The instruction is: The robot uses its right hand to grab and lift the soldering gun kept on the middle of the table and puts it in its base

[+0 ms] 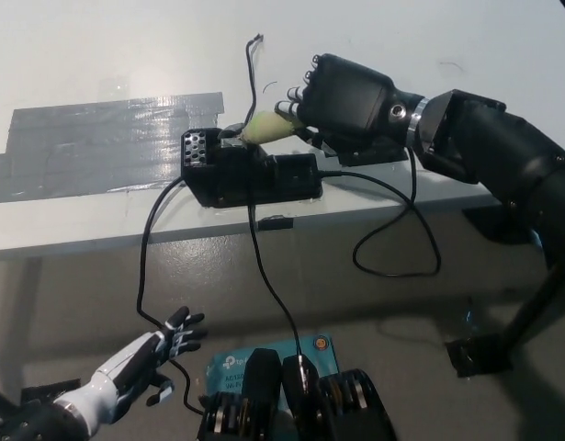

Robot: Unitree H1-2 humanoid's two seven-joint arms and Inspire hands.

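Two hands in frame. Right hand (342,96), black, sits at upper centre over the white table (126,46), fingers closed around the pale yellow-green handle of the soldering gun (264,127). Gun lies nearly level, tilted slightly; its front end points picture-left and meets the top of the base (250,173). Whether the tip is seated inside the base, cannot tell: dark parts merge there.

Base is a black block near the table's front edge, centre frame, with a small perforated light panel at its upper left corner. Grey tape (98,142) covers the tabletop just left of the base, its right end near the block.

Thin black cable (401,230) loops from the base's right side down past the table edge, centre right. Another cable (153,266) drops from the base's left side toward the lower left.

Left hand (158,354), white, rests low at lower left, below the table, fingers spread, holding nothing. Teal box (225,372) just right of it.
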